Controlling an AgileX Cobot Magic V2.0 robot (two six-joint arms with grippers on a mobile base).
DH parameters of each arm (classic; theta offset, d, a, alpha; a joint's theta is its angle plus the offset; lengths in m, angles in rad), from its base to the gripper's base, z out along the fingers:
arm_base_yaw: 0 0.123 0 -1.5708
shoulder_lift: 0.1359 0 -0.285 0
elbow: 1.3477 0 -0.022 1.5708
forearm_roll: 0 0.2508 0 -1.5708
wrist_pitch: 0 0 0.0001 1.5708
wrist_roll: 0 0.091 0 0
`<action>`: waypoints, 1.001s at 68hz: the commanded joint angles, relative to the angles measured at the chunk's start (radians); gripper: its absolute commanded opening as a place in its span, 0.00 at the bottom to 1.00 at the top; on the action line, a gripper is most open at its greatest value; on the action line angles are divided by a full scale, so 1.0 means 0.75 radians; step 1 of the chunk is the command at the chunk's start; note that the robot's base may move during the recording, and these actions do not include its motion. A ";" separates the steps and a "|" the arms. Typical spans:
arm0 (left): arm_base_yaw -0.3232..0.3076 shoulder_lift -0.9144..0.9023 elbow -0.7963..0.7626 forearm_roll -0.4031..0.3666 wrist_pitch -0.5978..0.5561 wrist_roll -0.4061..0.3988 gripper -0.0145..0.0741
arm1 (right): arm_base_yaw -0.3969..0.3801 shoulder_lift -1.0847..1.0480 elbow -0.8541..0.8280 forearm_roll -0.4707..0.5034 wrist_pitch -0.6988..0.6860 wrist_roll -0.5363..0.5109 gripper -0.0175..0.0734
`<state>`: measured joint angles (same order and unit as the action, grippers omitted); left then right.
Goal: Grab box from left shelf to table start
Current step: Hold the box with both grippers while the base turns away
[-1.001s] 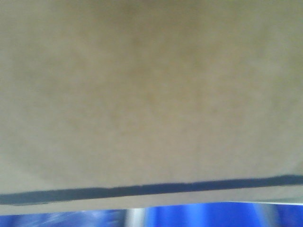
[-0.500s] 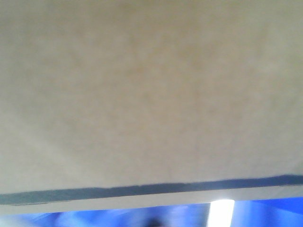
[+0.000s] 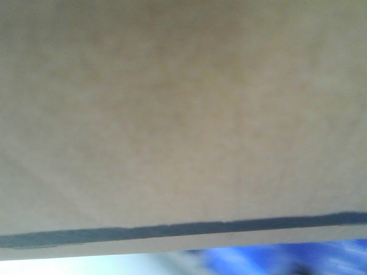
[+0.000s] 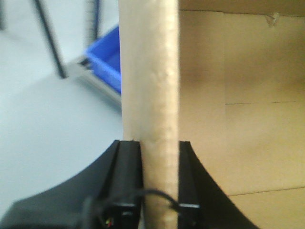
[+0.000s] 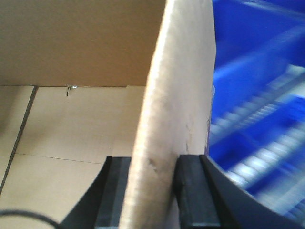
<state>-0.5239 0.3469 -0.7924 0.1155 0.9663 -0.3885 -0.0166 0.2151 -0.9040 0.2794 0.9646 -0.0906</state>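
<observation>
The brown cardboard box fills nearly the whole front view, a dark stripe running along its lower edge. In the left wrist view my left gripper is shut on the box's upright side wall, one black finger on each face, with the open inside of the box to the right. My right gripper is likewise shut on the opposite wall, the box's inside floor lying to its left. Of the left shelf, blurred blue bins and a metal rail with one blue bin show.
A pale floor lies left of the box in the left wrist view, with dark thin rack legs behind. A blurred blue strip shows under the box in the front view.
The box stays fixed against the front camera while the background under it slides: the bright post and blue bins shift, and pale floor now shows at lower left.
</observation>
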 commanded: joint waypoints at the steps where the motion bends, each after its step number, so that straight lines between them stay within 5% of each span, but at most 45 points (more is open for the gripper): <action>1: -0.010 0.000 -0.048 0.054 -0.187 0.008 0.05 | -0.006 0.028 -0.039 -0.063 -0.222 -0.007 0.26; 68: -0.010 0.000 -0.048 0.046 -0.187 0.008 0.05 | -0.006 0.028 -0.039 -0.063 -0.222 -0.007 0.26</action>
<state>-0.5239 0.3450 -0.7924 0.1140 0.9682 -0.3885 -0.0166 0.2151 -0.9040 0.2794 0.9646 -0.0906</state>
